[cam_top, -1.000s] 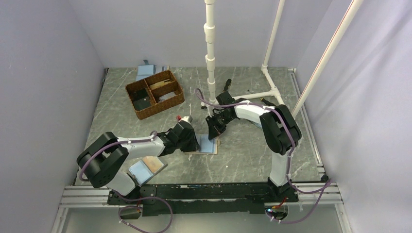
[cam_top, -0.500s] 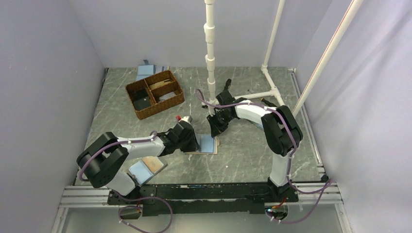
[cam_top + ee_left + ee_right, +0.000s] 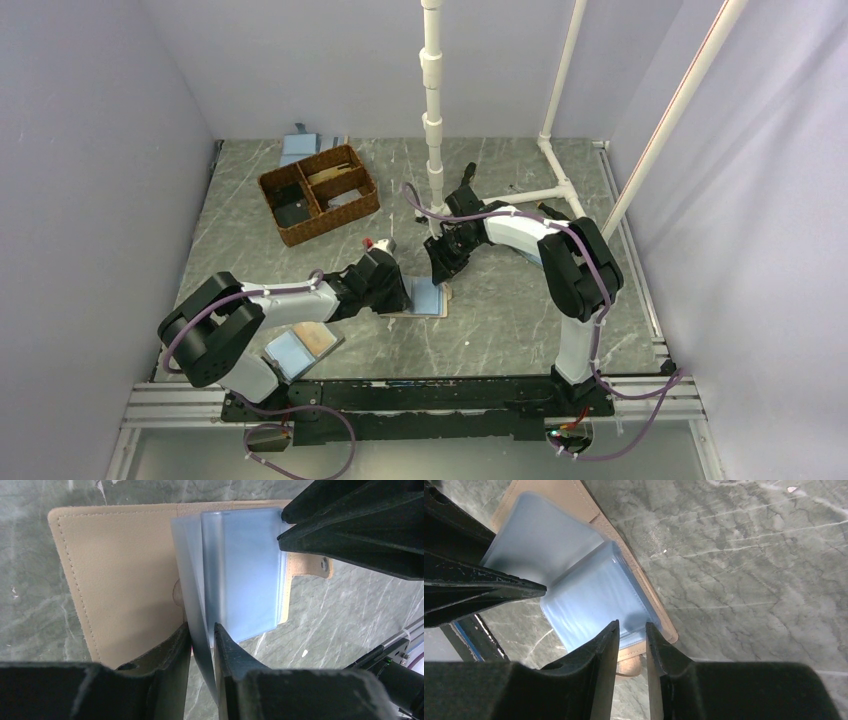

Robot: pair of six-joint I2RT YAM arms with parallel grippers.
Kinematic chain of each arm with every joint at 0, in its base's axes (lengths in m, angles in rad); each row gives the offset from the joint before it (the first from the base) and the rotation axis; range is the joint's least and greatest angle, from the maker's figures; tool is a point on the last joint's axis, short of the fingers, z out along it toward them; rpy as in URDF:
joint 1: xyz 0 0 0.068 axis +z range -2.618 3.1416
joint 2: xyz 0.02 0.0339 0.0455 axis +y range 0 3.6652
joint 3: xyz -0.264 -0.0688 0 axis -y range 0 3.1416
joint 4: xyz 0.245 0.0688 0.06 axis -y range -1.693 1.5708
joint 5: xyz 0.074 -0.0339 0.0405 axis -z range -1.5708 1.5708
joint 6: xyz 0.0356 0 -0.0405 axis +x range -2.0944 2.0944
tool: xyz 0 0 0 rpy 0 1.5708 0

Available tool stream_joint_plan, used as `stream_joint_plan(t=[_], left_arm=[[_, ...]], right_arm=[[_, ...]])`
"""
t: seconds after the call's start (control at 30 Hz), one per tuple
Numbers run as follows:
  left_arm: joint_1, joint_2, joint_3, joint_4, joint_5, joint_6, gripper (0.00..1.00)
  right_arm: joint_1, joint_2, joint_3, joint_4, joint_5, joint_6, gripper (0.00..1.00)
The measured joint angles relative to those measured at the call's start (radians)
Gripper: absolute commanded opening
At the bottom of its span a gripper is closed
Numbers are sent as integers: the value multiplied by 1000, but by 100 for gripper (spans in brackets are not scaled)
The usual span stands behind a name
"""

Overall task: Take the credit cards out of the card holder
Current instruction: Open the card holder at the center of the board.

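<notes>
Teamwork on the table (image 3: pixel 520 320): left gripper (image 3: pixel 201 630) pinches a clear sleeve (image 3: pixel 190 565) of the open card holder (image 3: pixel 115 570), right gripper's (image 3: pixel 628 630) hold on the blue pocket (image 3: pixel 594 600) unclear; steady bracing should free cards cleanly.

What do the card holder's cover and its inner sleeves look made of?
Cover of the card holder: tan leather or faux leather, matte, with a stitched edge and a snap tab. Its sleeves: soft, translucent light-blue plastic, likely vinyl; they bend and show through.
</notes>
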Motion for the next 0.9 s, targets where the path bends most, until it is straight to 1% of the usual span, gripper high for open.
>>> stream_joint_plan(t=[0.2, 0.4, 0.47, 0.63, 0.83, 0.9], left_arm=[[0, 0, 0, 7, 8, 1, 35], [0, 0, -7, 40, 31, 1, 48], [0, 0, -18, 64, 40, 1, 51], [0, 0, -22, 87, 57, 1, 51], [0, 0, -22, 76, 50, -2, 41], [0, 0, -22, 71, 45, -5, 39]], right_arm=[[-1, 0, 0, 0, -47, 0, 29], [-1, 4, 0, -3, -134, 8, 28], [-1, 9, 0, -4, -158, 12, 28], [-1, 23, 0, -4, -180, 26, 27], [-15, 22, 0, 0, -133, 41, 29], [-26, 19, 0, 2, -122, 42, 30]])
